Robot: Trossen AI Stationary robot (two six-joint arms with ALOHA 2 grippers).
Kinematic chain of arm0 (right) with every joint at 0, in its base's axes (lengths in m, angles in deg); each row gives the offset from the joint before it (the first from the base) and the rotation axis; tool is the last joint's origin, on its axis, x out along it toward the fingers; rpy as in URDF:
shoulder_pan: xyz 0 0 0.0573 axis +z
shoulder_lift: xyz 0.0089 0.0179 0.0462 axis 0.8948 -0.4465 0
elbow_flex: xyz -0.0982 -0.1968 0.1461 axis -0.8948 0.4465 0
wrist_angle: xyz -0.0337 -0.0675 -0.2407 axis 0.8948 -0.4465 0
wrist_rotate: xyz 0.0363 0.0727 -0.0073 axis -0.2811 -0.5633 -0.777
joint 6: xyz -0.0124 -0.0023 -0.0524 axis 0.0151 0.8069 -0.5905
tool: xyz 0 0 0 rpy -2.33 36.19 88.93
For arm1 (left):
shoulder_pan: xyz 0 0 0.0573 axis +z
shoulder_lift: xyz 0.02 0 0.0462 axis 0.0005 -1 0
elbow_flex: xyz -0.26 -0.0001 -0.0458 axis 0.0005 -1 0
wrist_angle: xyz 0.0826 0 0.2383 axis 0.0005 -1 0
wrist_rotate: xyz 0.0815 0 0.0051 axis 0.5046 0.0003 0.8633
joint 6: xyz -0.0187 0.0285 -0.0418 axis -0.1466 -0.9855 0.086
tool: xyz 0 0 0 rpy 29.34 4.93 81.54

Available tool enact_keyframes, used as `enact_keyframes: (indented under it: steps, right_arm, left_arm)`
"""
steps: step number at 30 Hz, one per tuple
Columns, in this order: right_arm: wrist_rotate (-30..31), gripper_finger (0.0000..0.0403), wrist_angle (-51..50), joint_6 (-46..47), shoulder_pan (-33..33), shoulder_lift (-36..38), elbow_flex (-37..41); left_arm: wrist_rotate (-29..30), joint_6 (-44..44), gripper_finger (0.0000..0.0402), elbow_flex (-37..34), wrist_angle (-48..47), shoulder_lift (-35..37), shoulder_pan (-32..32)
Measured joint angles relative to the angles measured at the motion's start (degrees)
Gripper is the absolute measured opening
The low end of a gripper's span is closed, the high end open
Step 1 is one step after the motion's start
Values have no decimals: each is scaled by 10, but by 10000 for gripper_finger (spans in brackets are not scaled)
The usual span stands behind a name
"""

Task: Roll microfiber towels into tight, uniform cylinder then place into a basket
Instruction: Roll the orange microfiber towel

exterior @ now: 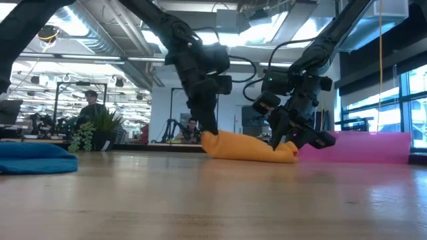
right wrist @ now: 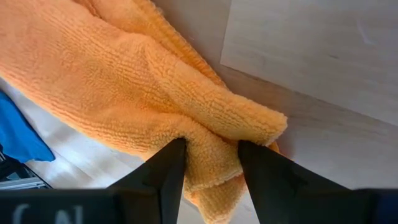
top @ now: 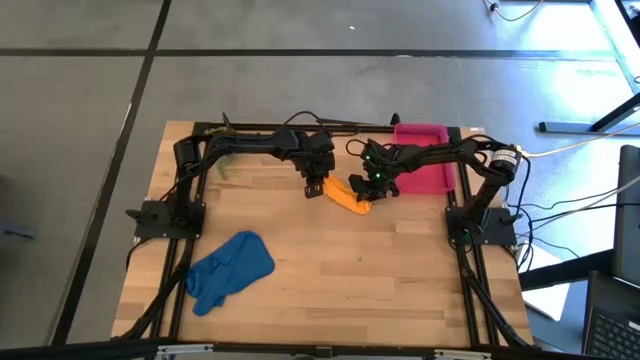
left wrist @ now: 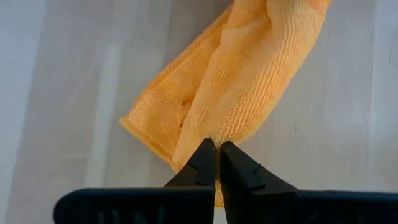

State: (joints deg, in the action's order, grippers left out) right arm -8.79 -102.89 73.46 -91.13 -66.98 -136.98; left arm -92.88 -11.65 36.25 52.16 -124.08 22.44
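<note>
The orange towel [top: 347, 194] lies bunched in a long roll on the table near the far edge, between my two grippers. My left gripper [top: 314, 187] is shut on its left end. My right gripper [top: 372, 192] grips its right end. The blue towel [top: 229, 268] lies crumpled at the table's near left, untouched. The pink-red basket [top: 424, 160] stands at the far right, behind my right arm. My left gripper pinches a fold at the orange towel's left end [left wrist: 216, 138] between its two fingertips, from above, pointing down. That end is lifted off the table. My right gripper holds a thick bunched fold of several layers at the towel's right end [right wrist: 210, 144] between its two fingers, slanting down from above. The rest of the towel lies on the table.
A small green potted plant [exterior: 95, 128] stands at the table's far left. The black frame rails [top: 180, 215] run along the table's left and right sides. Bare wood lies in the middle and near right [top: 380, 280]. People show in the room behind.
</note>
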Motion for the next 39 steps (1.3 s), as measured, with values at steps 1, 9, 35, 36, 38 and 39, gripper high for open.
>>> enact_keyframes:
  steps: [1, 9, 35, 36, 38, 39]
  right_arm:
    - [0, 159, 0, 0, 0, 0, 0]
    - [0, 159, 0, -1, 0, 0, 0]
    - [-1, 159, -1, -49, 4, -1, 1]
    - [-1, 159, -1, -49, 6, -1, 1]
    - [1, 159, -1, -50, 9, -1, 1]
    - [2, 159, 0, -50, 10, 0, 0]
  left_arm:
    - [0, 0, 0, 0, 5, -2, 2]
    - [-2, 5, 0, 2, 10, -7, 7]
    - [-49, 109, 0, 54, -82, -14, -25]
    - [-53, 115, 0, 55, -82, -14, -22]
    - [-59, 126, 0, 56, -80, -14, -15]
    - [-59, 134, 0, 56, -80, -14, -12]
